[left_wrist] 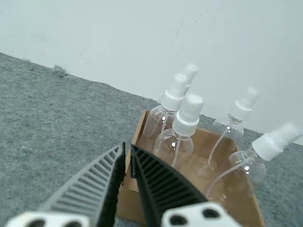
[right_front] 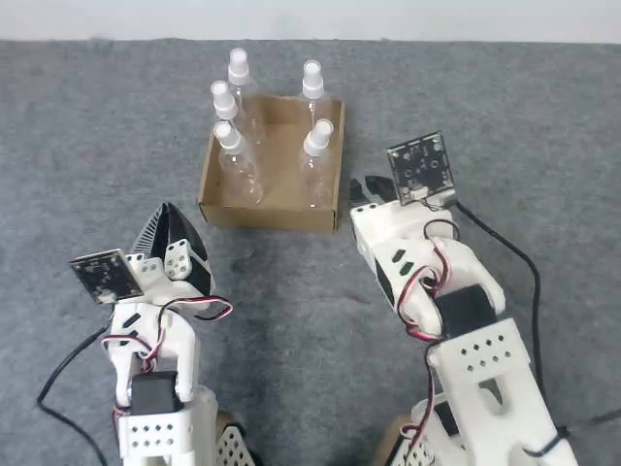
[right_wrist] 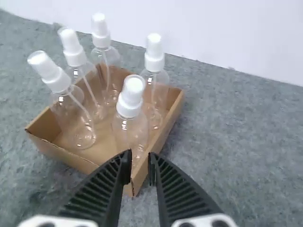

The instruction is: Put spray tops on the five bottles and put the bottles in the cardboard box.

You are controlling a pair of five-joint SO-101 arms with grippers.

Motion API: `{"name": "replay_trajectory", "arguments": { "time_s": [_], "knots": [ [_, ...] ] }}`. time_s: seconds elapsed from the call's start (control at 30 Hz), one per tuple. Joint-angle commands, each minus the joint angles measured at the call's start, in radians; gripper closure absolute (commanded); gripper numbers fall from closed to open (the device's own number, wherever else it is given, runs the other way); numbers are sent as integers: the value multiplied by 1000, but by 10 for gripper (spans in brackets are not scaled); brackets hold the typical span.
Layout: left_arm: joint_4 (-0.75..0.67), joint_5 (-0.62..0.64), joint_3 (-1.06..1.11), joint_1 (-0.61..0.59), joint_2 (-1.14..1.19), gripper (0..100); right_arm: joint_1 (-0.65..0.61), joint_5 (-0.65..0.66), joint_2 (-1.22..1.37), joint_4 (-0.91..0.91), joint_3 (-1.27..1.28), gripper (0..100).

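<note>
Left gripper [left_wrist: 127, 150] closed, empty, short of cardboard box [right_front: 267, 215]; right gripper [right_wrist: 139, 163] closed, empty, at near-right corner; five capped bottles [right_front: 241, 167] inside; carpet [right_front: 97, 146] open all round.

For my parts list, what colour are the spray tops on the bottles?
White spray tops on clear bottles, best seen in the right wrist view.

Nothing legible anywhere: bottles [right_front: 240, 165] unlabelled, cardboard box [right_front: 267, 215] unprinted, markings on the wrist camera boards [right_front: 420, 167] too small to read.
</note>
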Motion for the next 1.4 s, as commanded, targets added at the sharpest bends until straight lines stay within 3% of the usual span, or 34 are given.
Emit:
{"name": "replay_trajectory", "arguments": {
  "time_s": [0.0, 0.83, 1.03, 1.37],
  "knots": [
    [6, -11, -12, -6, -12, 988, 15, 12, -76, -1, -12, 993],
    [6, -11, -12, -6, -12, 988, 18, 57, -397, 18, 92, 993],
    [6, -11, -12, -6, -12, 988, 96, 54, -456, 35, 87, 993],
    [6, -11, -12, -6, -12, 988, 108, 61, -539, 193, 92, 993]
  ]
}}
